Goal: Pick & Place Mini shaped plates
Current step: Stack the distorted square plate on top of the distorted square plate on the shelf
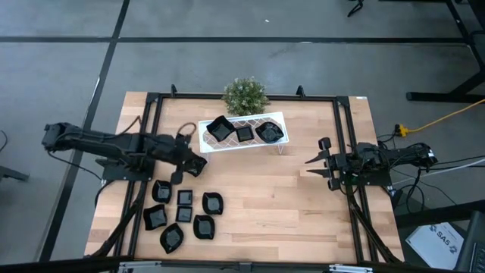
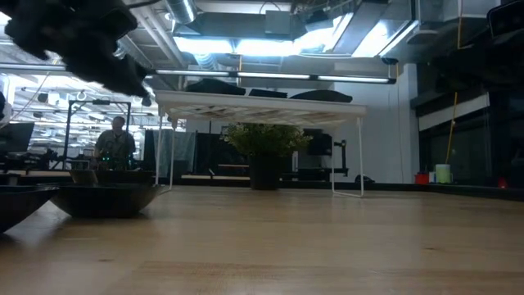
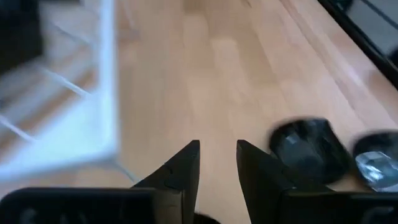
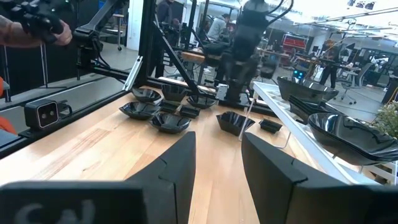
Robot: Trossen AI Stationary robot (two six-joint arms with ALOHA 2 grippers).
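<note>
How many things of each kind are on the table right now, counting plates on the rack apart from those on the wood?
Black mini plates on the white rack: 3, e.g.
Black mini plates on the wooden table: 7, e.g.
White racks: 1
Green plants: 1
Total: 12

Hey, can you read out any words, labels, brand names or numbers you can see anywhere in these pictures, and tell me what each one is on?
"SAS": on the white sheet lying on the floor beyond the table's right corner; the smaller print under it is too small to read.
No other readable text: none on the mini shaped plates, white rack or arms.
</note>
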